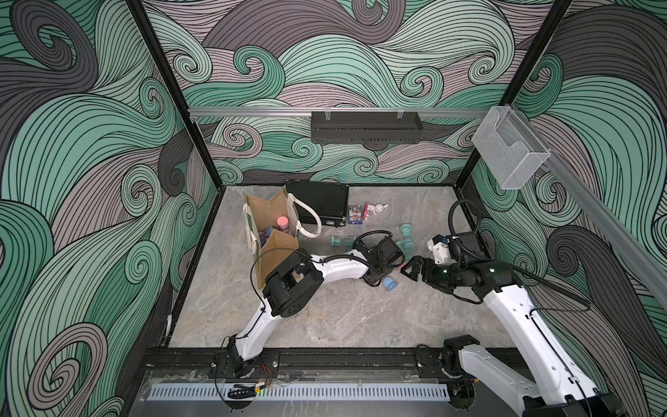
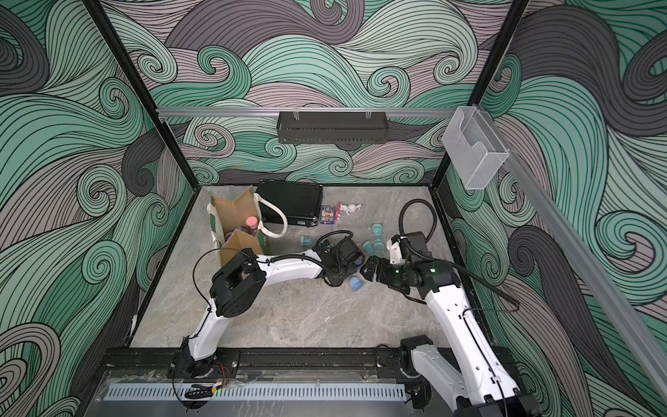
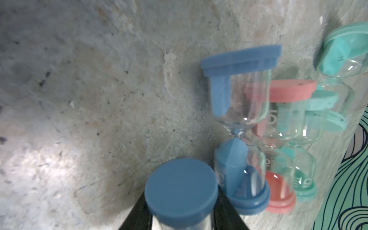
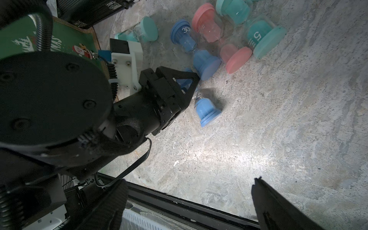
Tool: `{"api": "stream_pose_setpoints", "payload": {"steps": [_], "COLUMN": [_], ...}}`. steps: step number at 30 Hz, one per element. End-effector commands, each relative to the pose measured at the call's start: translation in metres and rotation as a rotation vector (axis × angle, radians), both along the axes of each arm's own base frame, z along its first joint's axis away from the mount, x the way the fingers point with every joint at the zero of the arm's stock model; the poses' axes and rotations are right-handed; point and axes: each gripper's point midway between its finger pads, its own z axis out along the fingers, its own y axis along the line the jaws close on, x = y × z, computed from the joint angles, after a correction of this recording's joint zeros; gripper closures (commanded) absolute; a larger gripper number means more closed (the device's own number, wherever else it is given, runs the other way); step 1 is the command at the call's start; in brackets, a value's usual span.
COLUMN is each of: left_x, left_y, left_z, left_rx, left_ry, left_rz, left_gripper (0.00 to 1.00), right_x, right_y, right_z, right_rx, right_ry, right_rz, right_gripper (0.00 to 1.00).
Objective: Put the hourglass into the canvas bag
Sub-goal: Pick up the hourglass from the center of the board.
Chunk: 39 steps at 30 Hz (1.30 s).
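Observation:
A blue hourglass point(image 3: 180, 189) point(image 4: 208, 113) point(image 1: 389, 284) point(image 2: 356, 284) lies low over the table's middle. My left gripper point(image 3: 180, 199) point(image 4: 191, 85) is shut on its glass body, one black finger on each side. Just beyond it a second blue hourglass point(image 3: 239, 119) point(image 4: 191, 45), a pink one point(image 4: 219, 35) and several teal ones point(image 1: 408, 231) lie clustered. The canvas bag point(image 1: 276, 249) point(image 2: 238, 245) stands upright and open at the back left, behind the left arm's elbow. My right gripper point(image 1: 409, 269) point(image 2: 366, 269) point(image 4: 190, 180) hangs open and empty, right of the hourglasses.
A flat black case point(image 1: 317, 202) lies behind the bag, with a small card box point(image 1: 355, 214) and a white rabbit figure point(image 1: 377, 208) beside it. A pink-capped hourglass point(image 1: 282, 222) stands inside the bag. A black rail borders the table's front edge point(image 4: 179, 205).

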Motion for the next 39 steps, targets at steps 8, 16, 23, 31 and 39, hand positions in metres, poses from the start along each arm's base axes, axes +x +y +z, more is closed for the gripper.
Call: {"api": "stream_pose_setpoints", "payload": {"steps": [8, 16, 23, 31, 39], "left_x": [0.008, 0.015, 0.023, 0.033, 0.031], "left_y": [0.010, 0.016, 0.036, 0.075, 0.120], "left_z": [0.022, 0.051, 0.090, 0.145, 0.223], "left_rx": [0.057, 0.053, 0.090, 0.164, 0.328], "left_ry": [-0.096, -0.175, -0.302, -0.504, -0.733], "left_rz": [-0.008, -0.018, -0.014, 0.013, -0.057], "left_gripper": [0.70, 0.77, 0.80, 0.84, 0.88], "right_x": [0.003, 0.005, 0.008, 0.012, 0.014], "right_y": [-0.001, 0.000, 0.006, 0.022, 0.050], "right_z": [0.010, 0.019, 0.032, 0.050, 0.070], "right_rx": [0.008, 0.024, 0.053, 0.076, 0.094], "right_ry": [-0.036, -0.068, -0.094, -0.134, -0.192], "right_rz": [-0.018, -0.015, -0.009, 0.033, 0.111], "right_gripper": [0.00, 0.00, 0.01, 0.00, 0.00]}}
